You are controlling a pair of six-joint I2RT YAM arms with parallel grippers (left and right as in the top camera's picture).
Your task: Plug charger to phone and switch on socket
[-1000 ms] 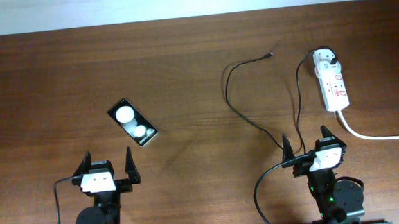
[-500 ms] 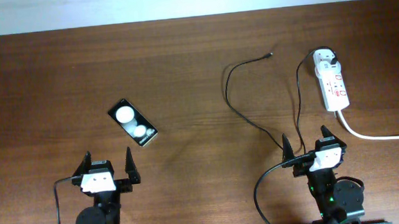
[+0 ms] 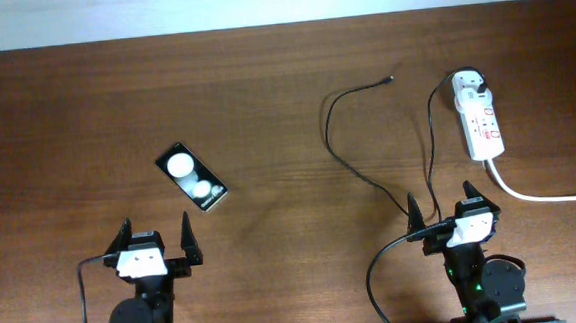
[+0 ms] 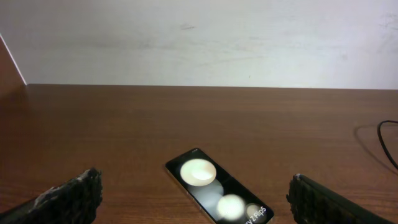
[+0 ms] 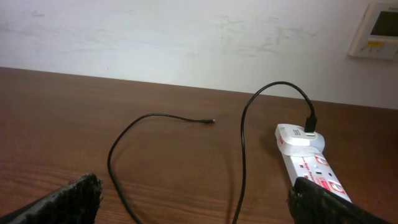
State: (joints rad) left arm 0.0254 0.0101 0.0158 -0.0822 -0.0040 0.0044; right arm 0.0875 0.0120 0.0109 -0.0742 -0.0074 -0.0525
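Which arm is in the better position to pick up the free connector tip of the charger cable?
Right, probably. The connector tip lies ahead of the open right pincer, slightly to its left. The left pincer faces the phone, much farther from the tip.

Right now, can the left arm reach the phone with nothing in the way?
Probably yes: the phone lies flat just ahead of the open left fingers, with only bare table between them.

phone (image 3: 193,176) unobstructed, charger (image 3: 328,139) loops nr socket (image 3: 481,125)
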